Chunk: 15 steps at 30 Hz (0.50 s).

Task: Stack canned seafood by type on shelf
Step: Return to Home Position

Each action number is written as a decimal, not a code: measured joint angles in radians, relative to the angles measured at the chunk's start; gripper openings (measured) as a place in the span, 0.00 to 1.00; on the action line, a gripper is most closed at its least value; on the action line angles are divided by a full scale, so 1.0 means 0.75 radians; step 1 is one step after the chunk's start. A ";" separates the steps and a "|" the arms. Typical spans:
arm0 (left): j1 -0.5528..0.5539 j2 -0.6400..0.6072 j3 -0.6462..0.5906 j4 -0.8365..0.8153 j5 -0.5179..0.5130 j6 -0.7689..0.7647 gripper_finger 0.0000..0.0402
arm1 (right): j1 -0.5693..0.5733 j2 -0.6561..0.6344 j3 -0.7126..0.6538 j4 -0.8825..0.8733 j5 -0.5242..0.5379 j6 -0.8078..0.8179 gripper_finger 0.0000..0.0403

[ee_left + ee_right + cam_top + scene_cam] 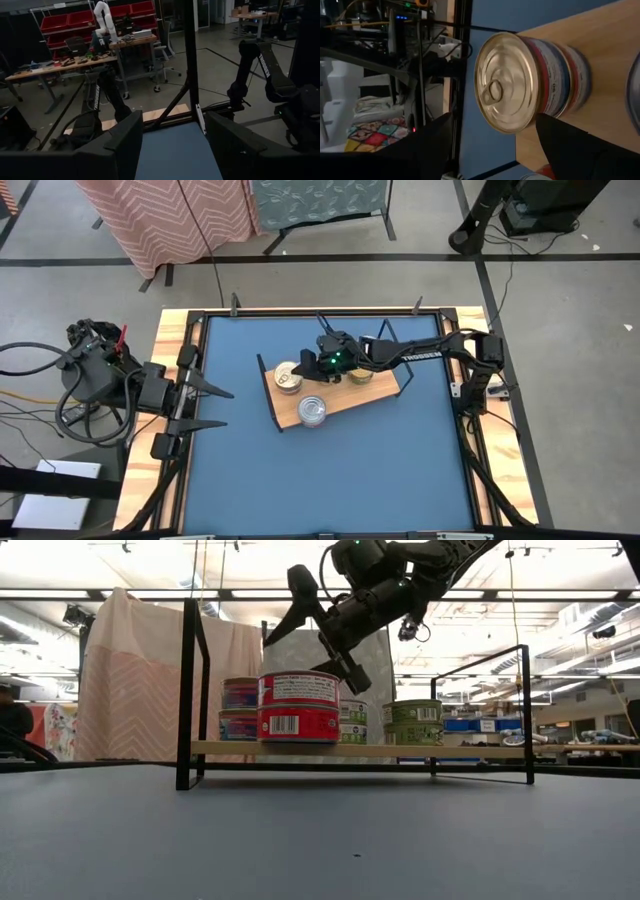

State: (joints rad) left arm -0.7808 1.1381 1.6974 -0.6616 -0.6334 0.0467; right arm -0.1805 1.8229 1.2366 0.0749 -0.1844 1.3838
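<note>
High view: light-wood shelf board with black wire end frames (345,402) lies askew near the centre of the blue table (400,480) and carries round flat seafood tins (313,411) in stacks. Right gripper (312,364) hangs over the board, jaws wide and empty. The low view shows the labels: red-labelled stack (298,705) in front, blue-and-pink stack (240,710) behind it, green stack (412,722) towards the other end. Right wrist view shows a gold pull-tab lid (502,82) between the fingers, untouched. Left gripper (215,408) waits at the table's left edge, jaws wide.
</note>
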 joint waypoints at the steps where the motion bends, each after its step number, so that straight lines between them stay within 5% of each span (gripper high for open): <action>1: 0.000 0.000 0.000 0.000 0.001 0.000 0.54 | -0.003 0.000 0.000 0.008 0.000 -0.001 0.73; 10: 0.000 -0.001 0.000 -0.010 0.015 0.035 0.54 | -0.043 -0.194 0.058 0.009 -0.008 -0.299 0.73; 15: -0.043 -0.005 0.033 -0.068 0.070 0.090 0.54 | 0.026 -0.416 0.244 -0.352 0.178 -0.747 0.69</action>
State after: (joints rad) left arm -0.8128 1.1345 1.7219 -0.7125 -0.5807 0.1139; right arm -0.1607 1.5111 1.4194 -0.1893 -0.0506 0.8237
